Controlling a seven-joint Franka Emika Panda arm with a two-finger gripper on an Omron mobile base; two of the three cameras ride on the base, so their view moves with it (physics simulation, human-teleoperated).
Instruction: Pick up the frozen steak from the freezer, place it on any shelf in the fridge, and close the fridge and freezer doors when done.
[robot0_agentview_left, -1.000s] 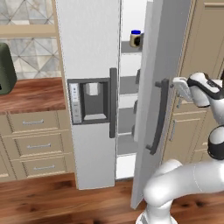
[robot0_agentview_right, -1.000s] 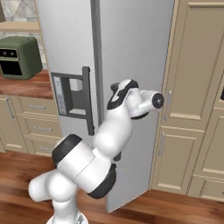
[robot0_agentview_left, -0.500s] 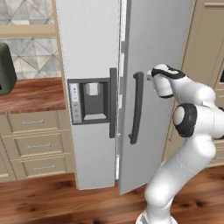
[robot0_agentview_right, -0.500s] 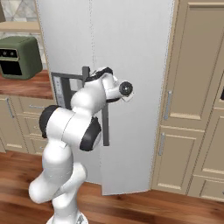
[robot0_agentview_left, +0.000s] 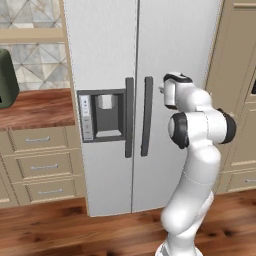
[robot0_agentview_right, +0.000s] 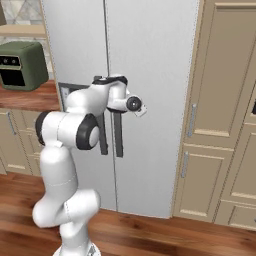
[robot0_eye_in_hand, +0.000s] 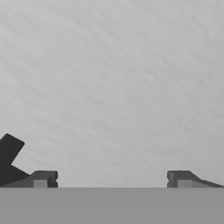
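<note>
Since a second earlier we had swung the fridge door (robot0_agentview_left: 175, 100) shut: it had stood wide open with the shelves showing, and now it lay flush beside the freezer door (robot0_agentview_left: 100, 75), the two dark handles (robot0_agentview_left: 145, 116) side by side. The arm had swept across with it, and the end effector (robot0_eye_in_hand: 112, 179) sat right up against the grey door panel, its fingertips (robot0_eye_in_hand: 43, 178) spread wide apart with nothing between them.

To finish this step well, we judged that we should keep the push square to the panel until the door seated fully, then back straight off without dragging sideways, staying clear of the handles so a finger did not catch one and pull the door open again. Both doors looked closed from the base views, so we took the task to be at or near its end, though a thin remaining gap would be hard to detect at this angle.

We could not see the steak: with the doors shut, it could only be presumed inside the fridge. Whether the fingertips actually touched the panel was unclear. A dark angled shape (robot0_eye_in_hand: 9, 159) at the lower left of the hand view was cut off; we guessed it was a handle.
</note>
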